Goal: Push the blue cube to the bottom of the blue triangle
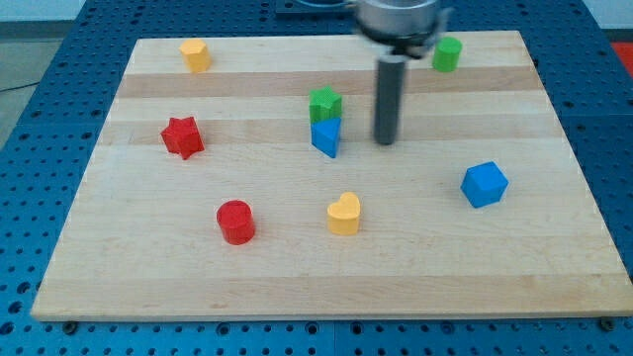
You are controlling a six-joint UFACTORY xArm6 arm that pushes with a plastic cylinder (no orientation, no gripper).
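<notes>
Camera view: hazards, bottom upward.
Blue cube [484, 184]: sitting well right of, below, blue triangle [325, 136]; yellow heart [344, 214] clear of my tip.
My tip [384, 141]: bare rod, gripping nothing, hovering beside triangle, risking nudging it.

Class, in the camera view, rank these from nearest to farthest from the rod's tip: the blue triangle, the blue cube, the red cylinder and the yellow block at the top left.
From my tip:
1. Blue triangle, just to the view's left.
2. Blue cube, lower right.
3. Red cylinder, lower left.
4. Yellow block, top left corner area.
</notes>
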